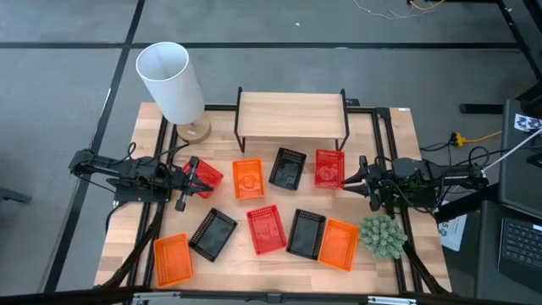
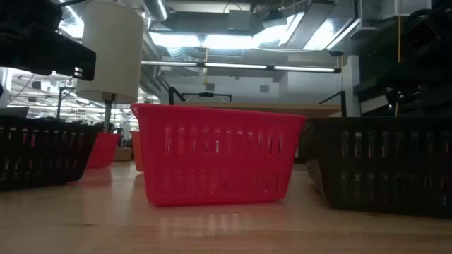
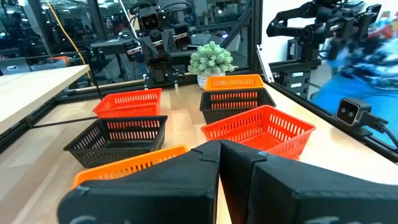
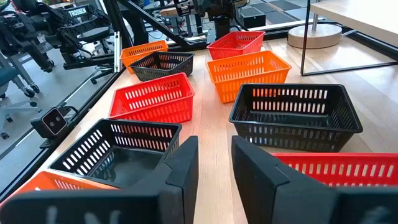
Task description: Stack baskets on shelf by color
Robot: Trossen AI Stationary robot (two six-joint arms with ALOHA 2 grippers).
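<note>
- Desk [image 1: 389, 144] — shelf [image 1: 291, 113] at 12 o'clock, its top bare.
- Lamp [image 1: 172, 83] at 10 o'clock.
- Baskets lie scattered on the desk: red [image 1: 329, 167], black [image 1: 288, 169], orange [image 1: 247, 179] just below the shelf; others toward 6.
- Left jaws [image 1: 191, 181], 9 o'clock — pressed together at a red basket [image 1: 206, 176].
- Right jaws [image 1: 356, 179], 3 o'clock, slightly spread, empty.

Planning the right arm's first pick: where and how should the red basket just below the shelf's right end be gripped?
Probably by one rim wall. The red basket sits upright and open-topped, so a finger can drop inside. The right gripper already hangs just beside it, so the long wall facing that gripper looks easiest, approached from above. The black basket on the far side stands slightly apart.
</note>
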